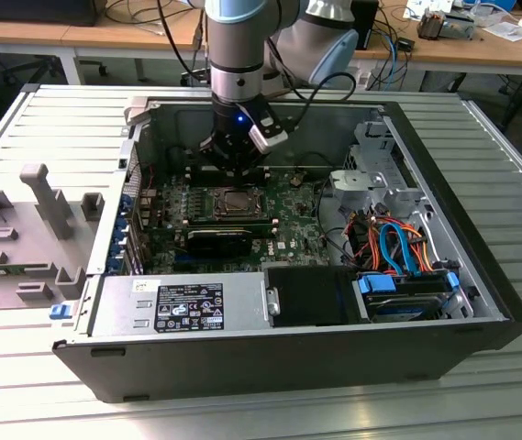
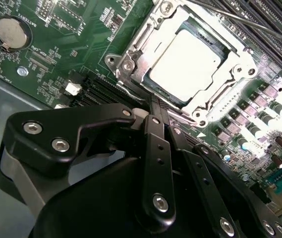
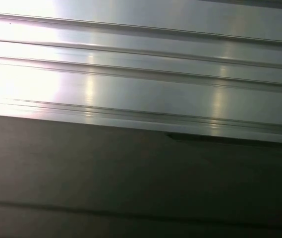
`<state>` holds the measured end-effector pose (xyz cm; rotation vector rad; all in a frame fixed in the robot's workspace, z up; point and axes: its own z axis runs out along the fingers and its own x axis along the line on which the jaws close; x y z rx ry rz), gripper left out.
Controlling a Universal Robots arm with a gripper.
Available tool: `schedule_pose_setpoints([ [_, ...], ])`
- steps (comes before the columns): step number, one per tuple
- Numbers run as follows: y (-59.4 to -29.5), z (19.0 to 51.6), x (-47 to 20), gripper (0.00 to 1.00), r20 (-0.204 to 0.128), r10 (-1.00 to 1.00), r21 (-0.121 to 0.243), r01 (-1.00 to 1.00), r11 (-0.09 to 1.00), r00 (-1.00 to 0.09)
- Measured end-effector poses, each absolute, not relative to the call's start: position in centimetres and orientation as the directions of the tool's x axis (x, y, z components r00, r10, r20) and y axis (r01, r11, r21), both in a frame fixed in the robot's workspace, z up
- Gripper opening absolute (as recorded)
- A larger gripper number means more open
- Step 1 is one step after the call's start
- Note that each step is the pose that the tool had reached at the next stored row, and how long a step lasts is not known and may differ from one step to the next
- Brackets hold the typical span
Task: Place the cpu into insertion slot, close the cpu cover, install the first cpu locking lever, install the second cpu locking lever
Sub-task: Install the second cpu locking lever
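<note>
The cpu [image 2: 188, 59] sits flat in the insertion slot [image 2: 131, 64], dull silver top up, w/ the cpu cover [image 2: 230, 62] lying down around it as a silvery frame, chip showing through the cut-out; I'd judge seating and cover-closing done, levers the part in hand. In the exterior view the socket [image 1: 239, 203] is mid-board, roughly centre of the open PC case [image 1: 481, 302], w/ the hand [image 1: 231, 158] hanging just at its 12 o'clock edge, close above the green motherboard [image 1: 288, 229]. In the second wrist view the hand [image 2: 153, 110] has its black fingers [image 2: 158, 148] drawn close together, tips at the socket's rim at abt 6 o'clock of the chip. Looks clenched w/ nothing visibly between, but whether a thin lever wire is pinched there I can't tell. Approach from the rim makes sense: the levers run along the socket's sides, so working at the edge keeps off the chip top. Room is tight-ish: dark slots [image 2: 101, 91] right beside the tips, rows of small components [image 2: 264, 119] at 3 o'clock of the socket, coin battery [image 2: 13, 32] well clear at 9–10 o'clock. In the exterior view, drive cage and cables [image 1: 398, 247] sit apart toward 3 o'clock, power supply [image 1: 187, 307] at 6 o'clock; open space straight up. Case rests on a ribbed metal worktop [image 1: 499, 147].
</note>
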<state>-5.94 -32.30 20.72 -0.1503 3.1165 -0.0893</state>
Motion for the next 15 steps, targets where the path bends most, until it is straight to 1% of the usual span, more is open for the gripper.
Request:
schedule_pose_setpoints([
  [15, -32.36, 20.96, -6.56, 0.11, -0.017, -0.095, -0.059, -0.093, 0.994, -0.995],
])
